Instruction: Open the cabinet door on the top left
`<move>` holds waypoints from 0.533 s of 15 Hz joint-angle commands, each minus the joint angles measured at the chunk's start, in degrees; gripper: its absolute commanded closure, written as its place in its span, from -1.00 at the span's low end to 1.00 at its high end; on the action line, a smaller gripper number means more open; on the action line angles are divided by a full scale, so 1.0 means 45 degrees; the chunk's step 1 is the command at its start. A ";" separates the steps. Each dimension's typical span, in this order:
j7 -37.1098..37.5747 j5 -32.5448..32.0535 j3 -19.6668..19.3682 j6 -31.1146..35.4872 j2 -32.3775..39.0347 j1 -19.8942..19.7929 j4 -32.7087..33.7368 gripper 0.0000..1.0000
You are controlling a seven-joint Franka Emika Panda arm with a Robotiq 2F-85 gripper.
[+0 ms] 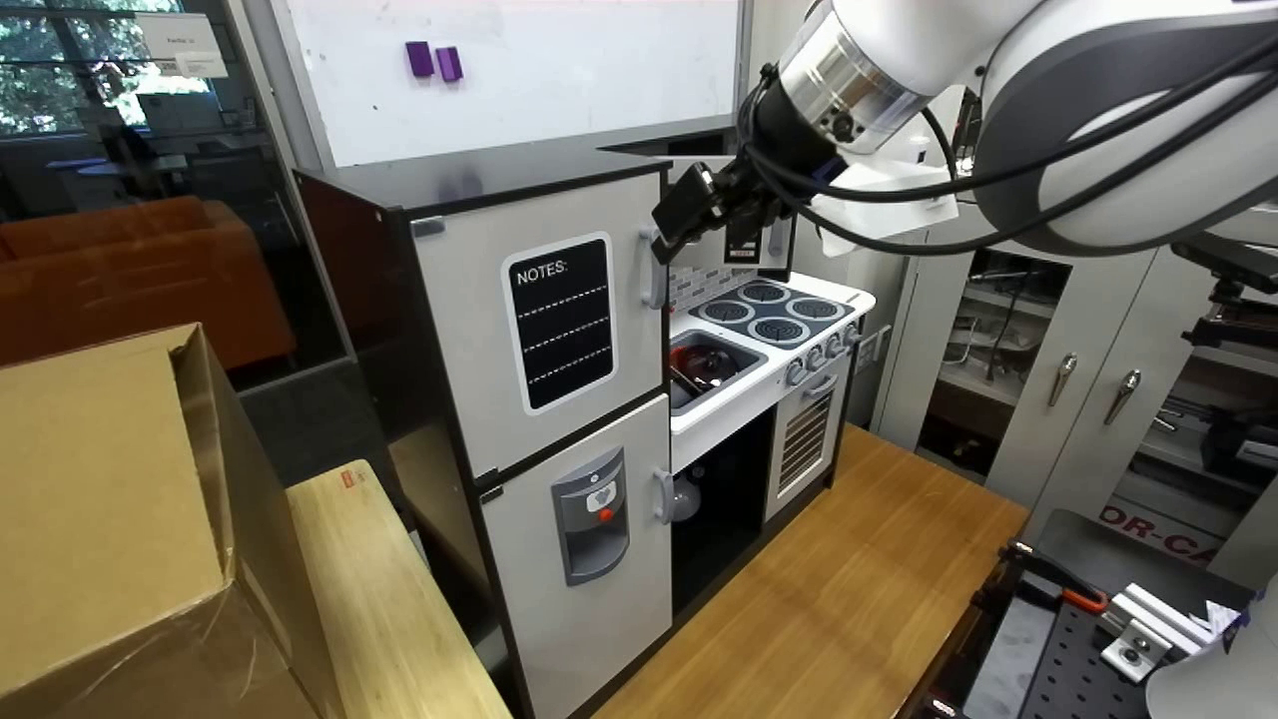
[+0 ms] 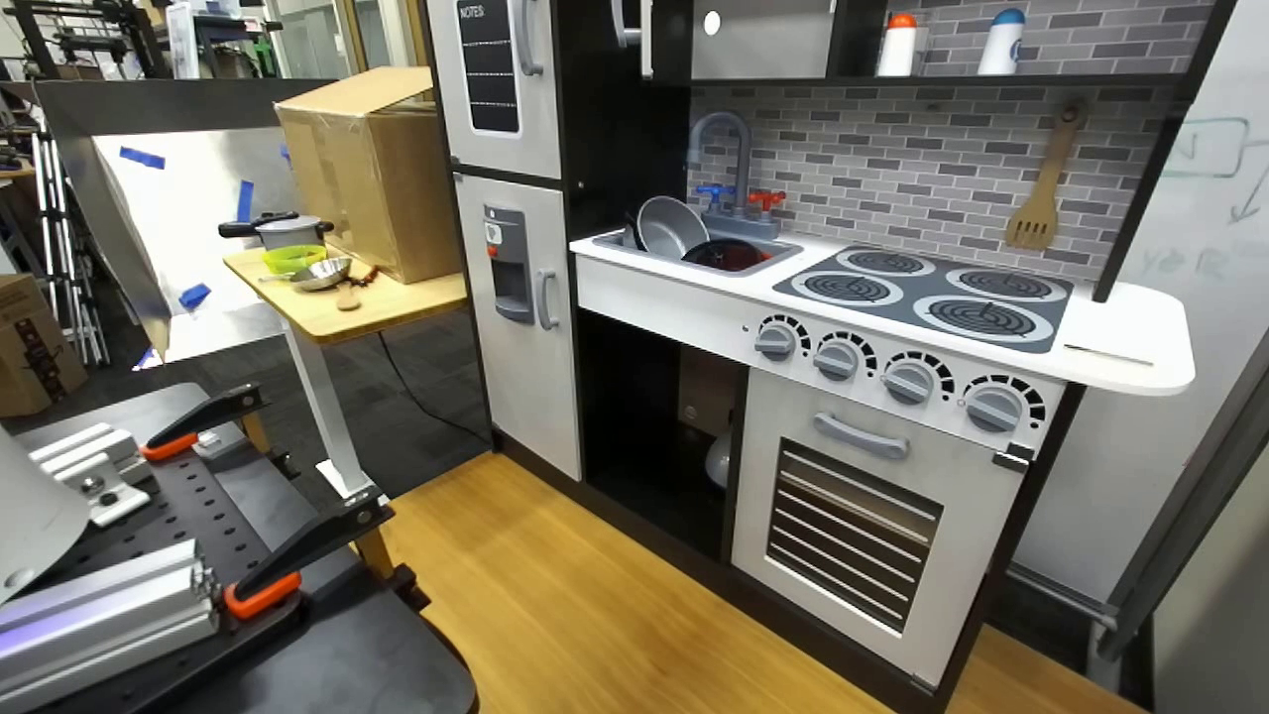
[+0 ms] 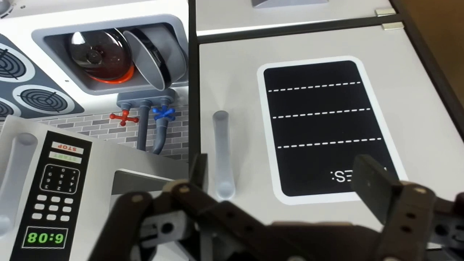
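Note:
The cabinet door (image 1: 464, 330) is the white upper fridge door with the black NOTES panel. It looks shut in both exterior views (image 2: 541, 114) and fills the right of the wrist view (image 3: 235, 76), which is upside down. Its grey vertical handle (image 1: 653, 275) also shows in the wrist view (image 3: 222, 152). My gripper (image 3: 286, 177) is open and empty. One finger is seen just outside the handle near the door's edge, the other over the NOTES panel; contact cannot be told. In an exterior view the gripper (image 1: 684, 215) is by the handle's upper part.
A microwave door (image 3: 98, 152) with a keypad and grey handle stands beside the gripper and appears swung out. The lower fridge door (image 1: 589, 639) with the dispenser is below. A sink (image 3: 40, 36) holds pans. A cardboard box (image 1: 100, 499) stands on a wooden table (image 1: 389, 589).

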 commanded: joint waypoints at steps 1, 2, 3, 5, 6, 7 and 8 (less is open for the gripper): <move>-0.0036 -0.0223 0.0521 0.0421 0.0715 -0.0989 0.0655 -1.00; -0.0035 -0.0249 0.0556 0.0460 0.0887 -0.1139 0.0793 -1.00; -0.0057 -0.0253 0.0573 0.0494 0.1061 -0.1223 0.0911 -1.00; -0.0130 -0.0261 0.0614 0.0591 0.1410 -0.1287 0.1130 -1.00; -0.0127 -0.0282 0.0629 0.0625 0.1568 -0.1308 0.1210 -1.00; -0.0116 -0.0314 0.0637 0.0637 0.1735 -0.1319 0.1279 -1.00; -0.0148 -0.0422 0.0665 0.0657 0.1903 -0.1361 0.1345 -1.00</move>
